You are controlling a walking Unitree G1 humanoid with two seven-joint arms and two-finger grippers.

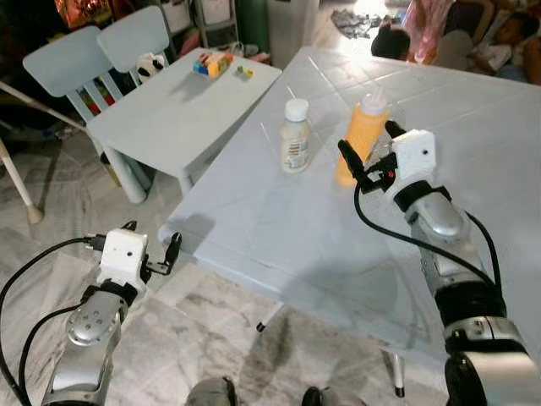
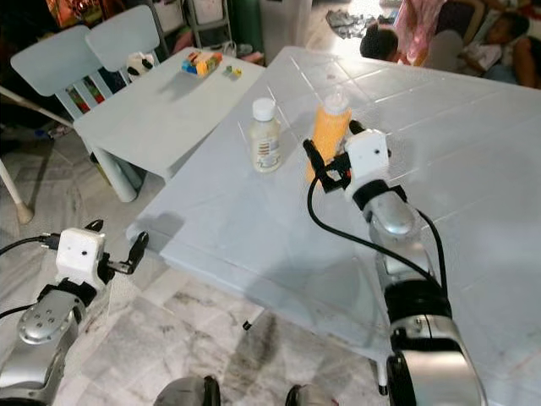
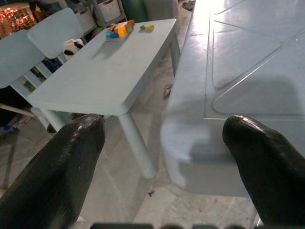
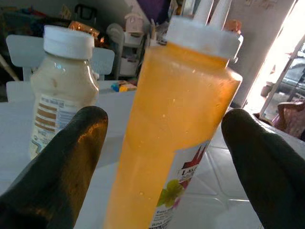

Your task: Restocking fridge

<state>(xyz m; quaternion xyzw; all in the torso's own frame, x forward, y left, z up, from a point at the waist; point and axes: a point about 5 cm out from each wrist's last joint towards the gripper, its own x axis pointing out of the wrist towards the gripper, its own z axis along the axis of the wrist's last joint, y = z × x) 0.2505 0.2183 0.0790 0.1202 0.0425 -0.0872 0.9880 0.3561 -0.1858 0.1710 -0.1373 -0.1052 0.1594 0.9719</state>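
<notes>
A tall orange plastic squeeze bottle with a white cap (image 1: 363,135) is standing upright on the pale blue tiled desk (image 1: 279,237), just beside a squat cream-coloured bottle with a white lid (image 1: 295,136). The right tool (image 1: 368,145) is sitting with its fingers apart on either side of the orange bottle, not yet touching it; the right wrist view is showing a printed label low on that bottle, which the head views are not resolving. The left tool (image 1: 150,244) is hanging spread apart beyond the desk's near corner, above the marbled floor (image 1: 211,330). A small pale blue children's table (image 1: 177,110) is carrying coloured toy blocks (image 1: 212,63).
</notes>
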